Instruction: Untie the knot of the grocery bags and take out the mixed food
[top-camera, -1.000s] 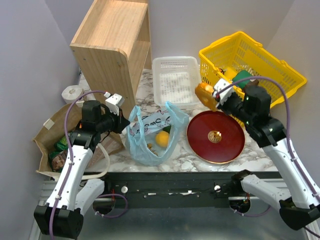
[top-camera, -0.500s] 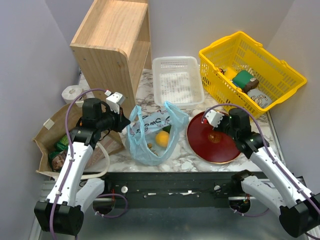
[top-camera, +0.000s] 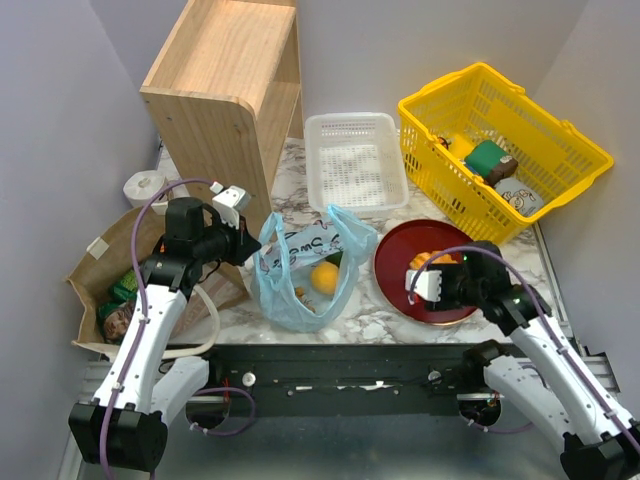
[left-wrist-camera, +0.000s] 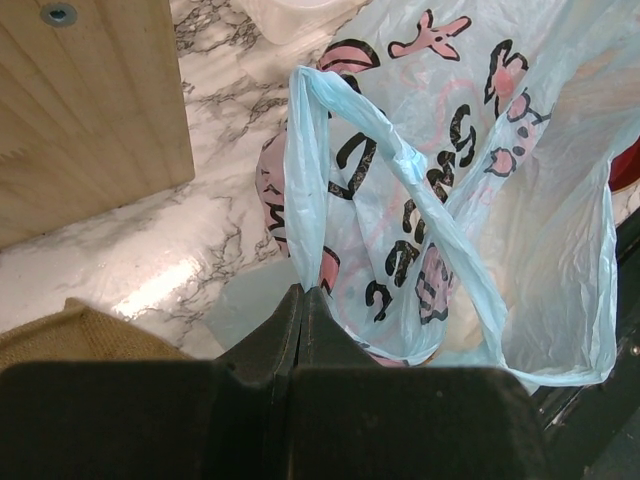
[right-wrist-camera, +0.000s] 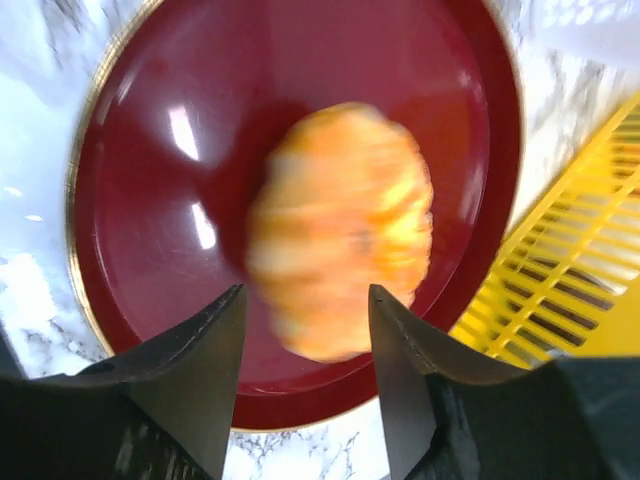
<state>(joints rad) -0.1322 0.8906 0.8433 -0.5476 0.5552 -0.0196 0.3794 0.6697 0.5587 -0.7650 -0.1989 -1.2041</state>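
Light blue plastic bag (top-camera: 290, 300), printed, one off. Location: on the marble worktop (top-camera: 365, 325), between the wooden shelf (top-camera: 225, 110) and the red plate (top-camera: 395, 270), mouth upward and open. Knot: none to be seen; handle loops (left-wrist-camera: 400, 160) hang loose and apart. Contents visible: one orange fruit (top-camera: 323, 277); something dark green beside it, too hidden to name.

Handling, by my estimate: film thin, limp, light and slippery, prone to collapse over the contents. Best held at the rim or a loop, never mid-wall. Fruit firm and round, apt to roll; take it across its middle.

My left claw (left-wrist-camera: 302, 292): jaws fully closed, seemingly pinching the bag's rim at the base of a loop. My right claw (right-wrist-camera: 305, 300): jaws well apart, gripping nothing, poised over the plate with a blurred orange-yellow pastry (right-wrist-camera: 340, 230) below.

Brown paper bag (top-camera: 100, 260), far left: green packets (top-camera: 125, 290) inside, untouched.
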